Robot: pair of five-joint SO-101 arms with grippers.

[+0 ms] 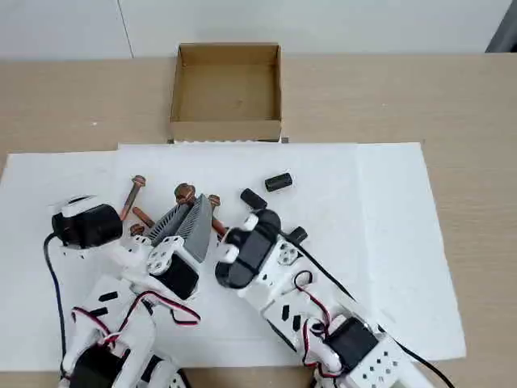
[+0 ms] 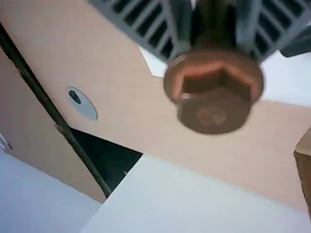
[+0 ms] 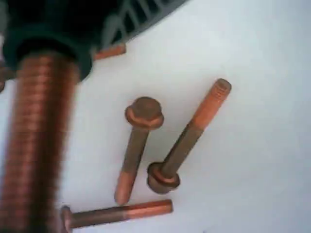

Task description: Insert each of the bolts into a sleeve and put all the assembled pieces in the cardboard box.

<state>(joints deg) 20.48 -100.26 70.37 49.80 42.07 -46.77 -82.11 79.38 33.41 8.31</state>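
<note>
Left wrist view: grey ribbed left gripper [image 2: 214,24] clamped on a copper hex-flange bolt [image 2: 214,94] — head clear of the tips, long axis in line with the claw, pointing toward the far side of the table. Loose copper bolts [image 1: 133,196] flat on the white paper sheet [image 1: 388,242], just beside. Short black cylindrical sleeve [image 1: 253,198] to the right of the held head, at the black right gripper [image 1: 252,218] — state of that claw not discernible; right arm judged nearer. Second black sleeve [image 1: 279,182] just beyond. Open brown cardboard box [image 1: 227,129] farthest.
</note>
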